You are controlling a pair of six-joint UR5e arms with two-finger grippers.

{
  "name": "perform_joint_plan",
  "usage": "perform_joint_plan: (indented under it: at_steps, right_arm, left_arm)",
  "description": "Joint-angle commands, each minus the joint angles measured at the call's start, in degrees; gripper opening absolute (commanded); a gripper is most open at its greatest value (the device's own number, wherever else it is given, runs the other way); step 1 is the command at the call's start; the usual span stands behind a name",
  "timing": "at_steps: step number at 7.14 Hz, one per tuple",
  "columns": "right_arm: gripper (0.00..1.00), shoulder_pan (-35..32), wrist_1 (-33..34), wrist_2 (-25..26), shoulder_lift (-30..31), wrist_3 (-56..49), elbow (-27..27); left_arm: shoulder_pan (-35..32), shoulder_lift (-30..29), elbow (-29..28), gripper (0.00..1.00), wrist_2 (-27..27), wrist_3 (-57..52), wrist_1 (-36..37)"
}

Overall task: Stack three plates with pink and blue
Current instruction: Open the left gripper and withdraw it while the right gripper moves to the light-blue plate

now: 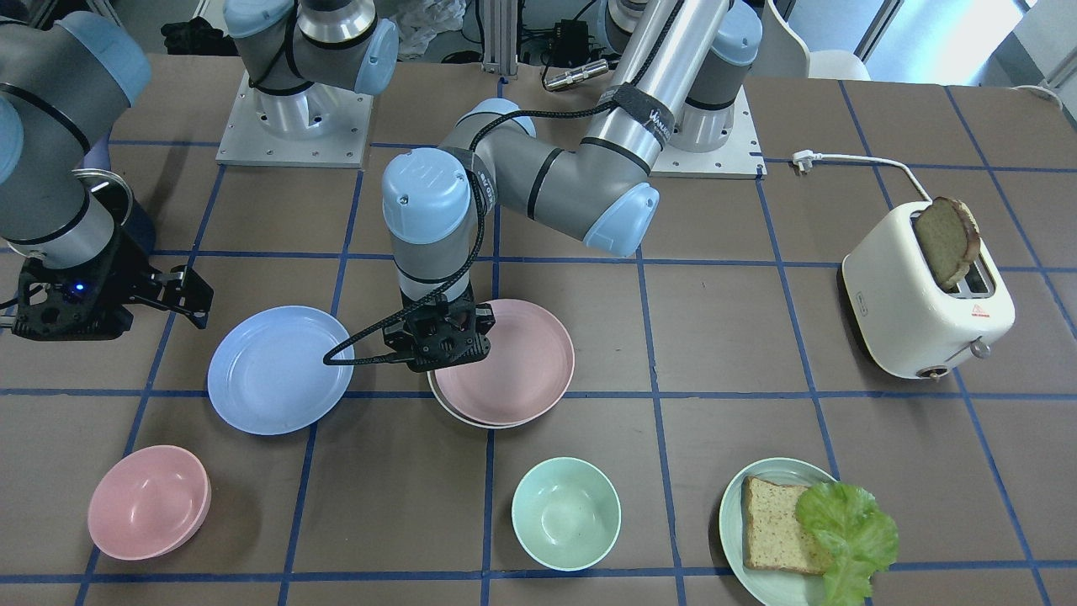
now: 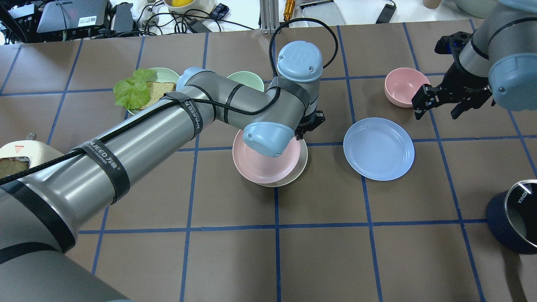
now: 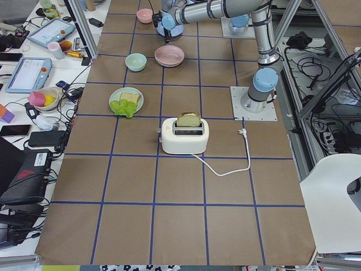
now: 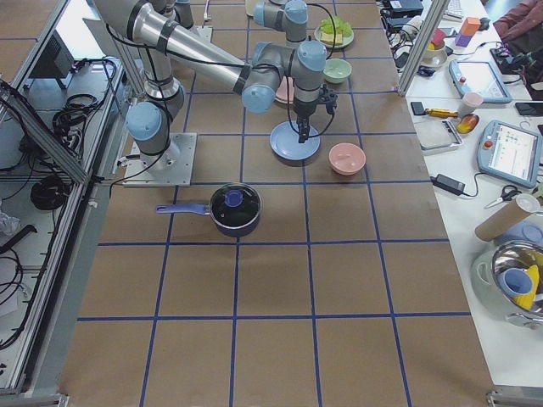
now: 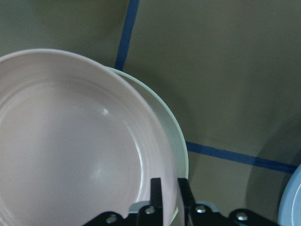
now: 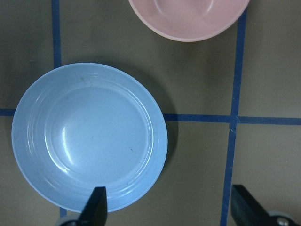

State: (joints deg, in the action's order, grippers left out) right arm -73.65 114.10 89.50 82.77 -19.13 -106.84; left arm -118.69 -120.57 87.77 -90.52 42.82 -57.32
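Note:
The pale pink plate (image 1: pixel 513 362) is in the air above the cream-white plate (image 1: pixel 454 412), shifted a little so that a cream crescent shows. My left gripper (image 1: pixel 442 341) is opening around the pink plate's rim; the left wrist view shows the rim between the fingertips (image 5: pixel 155 188), with the cream plate (image 5: pixel 174 136) under it. The light blue plate (image 2: pixel 379 149) lies alone on the table beside the cream plate. My right gripper (image 2: pixel 440 102) is open and empty, hovering above the blue plate's (image 6: pixel 89 136) edge, between it and a pink bowl.
A pink bowl (image 2: pixel 405 86) sits beyond the blue plate. A mint-green bowl (image 1: pixel 565 513) and a green plate with bread and lettuce (image 1: pixel 799 530) stand on the operators' side. A toaster (image 1: pixel 925 295) and a dark pot (image 2: pixel 516 214) stand at the table's ends.

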Motion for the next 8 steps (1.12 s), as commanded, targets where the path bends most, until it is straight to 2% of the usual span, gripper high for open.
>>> perform_joint_plan:
  at_steps: [1, 3, 5, 6, 7, 8]
  right_arm:
    - [0.78, 0.0, 1.6, -0.3, -0.5, -1.6, -2.1]
    - [0.76, 0.4, 1.5, -0.3, -3.3, -1.7, -2.7]
    - [0.73, 0.4, 1.7, -0.9, -5.1, -2.1, -2.7]
    - [0.73, 0.4, 5.2, -0.9, -7.5, -2.3, -2.7]
    - [0.73, 0.4, 6.8, -0.9, -9.8, -2.4, -2.7]
    - [0.73, 0.4, 8.3, -0.9, -10.9, -2.4, -2.7]
  left_arm:
    - [0.6, 1.6, -0.7, 1.00, 0.3, -0.2, 0.0]
    - [4.3, 4.0, -3.7, 1.00, 0.3, -1.5, -3.6]
    - [11.4, 8.3, -4.7, 1.00, 2.1, -15.3, -16.2]
    - [14.9, 11.0, -4.8, 1.00, 2.5, -19.7, -22.9]
    - [18.4, 14.5, -4.8, 1.00, 2.5, -27.4, -28.4]
    - [21.3, 18.7, -4.8, 1.00, 2.1, -30.7, -34.5]
